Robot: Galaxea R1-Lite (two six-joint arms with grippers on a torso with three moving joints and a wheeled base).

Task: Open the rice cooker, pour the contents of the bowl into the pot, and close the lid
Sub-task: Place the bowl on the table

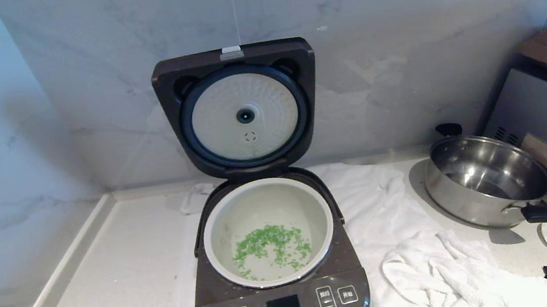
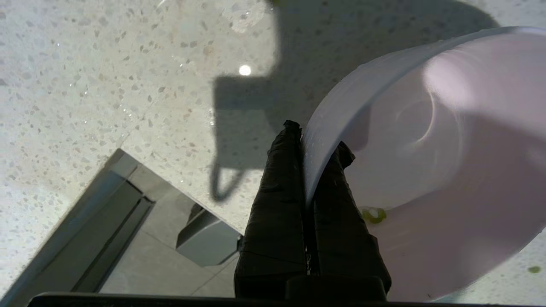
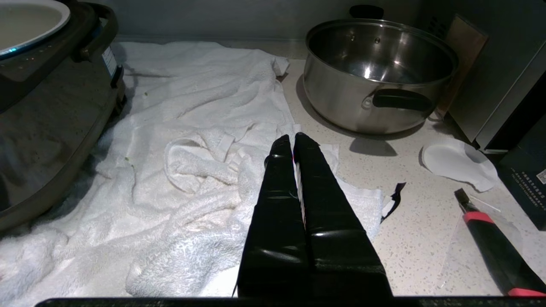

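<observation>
Grey-veined marble walls (image 1: 396, 59) meet a pale speckled countertop (image 1: 128, 270)

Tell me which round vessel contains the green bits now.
The white pot inside the rice cooker; the steel pan looks empty, the pink bowl nearly so.

dark brown rice cooker (image 1: 279, 305), green bits (image 1: 270, 245), pink bowl (image 2: 426, 170)

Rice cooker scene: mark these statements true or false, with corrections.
1. The dark brown rice cooker's hinged lid is shut. False: it stands open.
2. Chopped green bits lie in the white inner pot. True.
3. The left gripper pinches the pale pink bowl's rim. True.
4. The shiny steel pan holds the greens. False: it looks empty.
5. The right gripper grips the white towel. False: shut above it, holding nothing.
</observation>
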